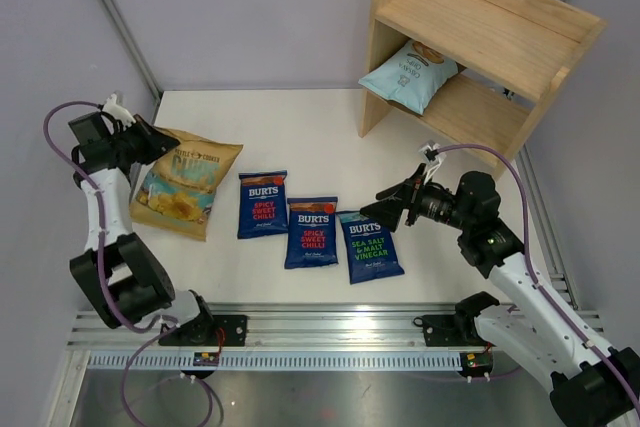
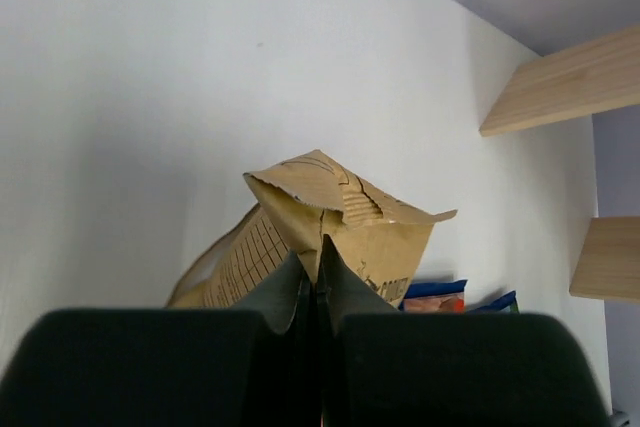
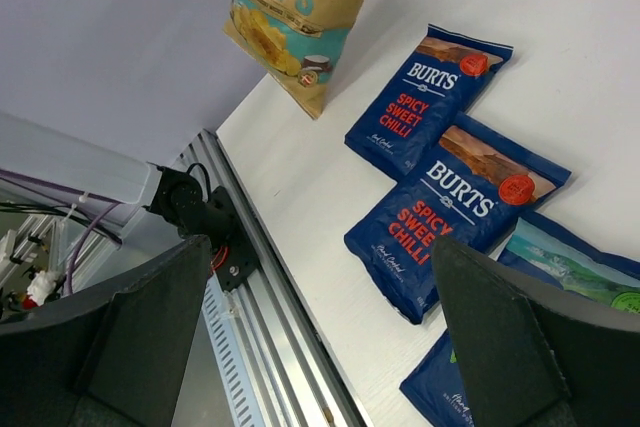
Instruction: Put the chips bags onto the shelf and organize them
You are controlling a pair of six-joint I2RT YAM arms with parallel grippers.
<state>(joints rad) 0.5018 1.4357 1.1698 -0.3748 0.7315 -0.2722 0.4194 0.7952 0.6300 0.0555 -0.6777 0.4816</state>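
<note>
My left gripper (image 1: 158, 143) is shut on the top edge of the yellow-and-teal Kettle chips bag (image 1: 185, 185) at the table's left and holds that edge raised; the wrist view shows the fingers (image 2: 300, 282) pinching the bag (image 2: 345, 222). Two red-lettered Burts bags (image 1: 263, 204) (image 1: 311, 232) and a green-lettered one (image 1: 370, 245) lie flat in a row at mid table. My right gripper (image 1: 388, 209) is open and empty, high above the table near the green-lettered bag. A pale-blue bag (image 1: 408, 72) lies on the lower tier of the wooden shelf (image 1: 480, 17) at the back right.
The shelf's top tier (image 1: 500, 22) holds nothing. The aluminium rail (image 1: 330, 332) with both arm bases runs along the near edge. In the right wrist view the Kettle bag (image 3: 295, 7), both red-lettered bags (image 3: 425, 97) (image 3: 455, 207) and the rail (image 3: 270, 317) show.
</note>
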